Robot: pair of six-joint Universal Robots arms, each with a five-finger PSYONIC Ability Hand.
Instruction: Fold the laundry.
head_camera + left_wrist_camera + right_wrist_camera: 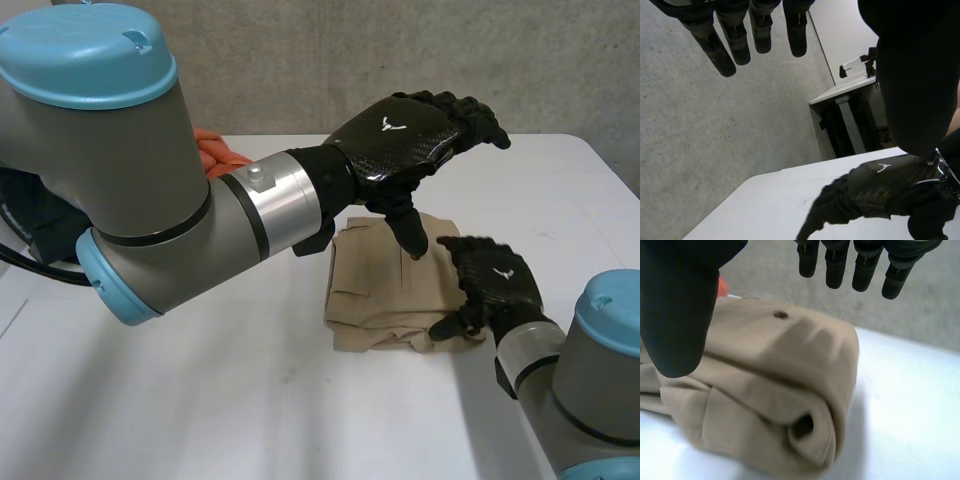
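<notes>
A tan garment lies folded into a thick bundle on the white table. My left hand hovers over the bundle's far side, open, fingers straight and held off the cloth. Its thumb points down at the top layer. My right hand rests at the bundle's right edge, also open, with its thumb by the near right corner. In the right wrist view the folded garment sits under the palm, straight fingers above it and nothing pinched. The left wrist view shows the right hand below.
An orange cloth lies at the table's back, partly hidden behind my left arm. A grey wall runs behind the table. Bare tabletop stretches to the left and front of the bundle.
</notes>
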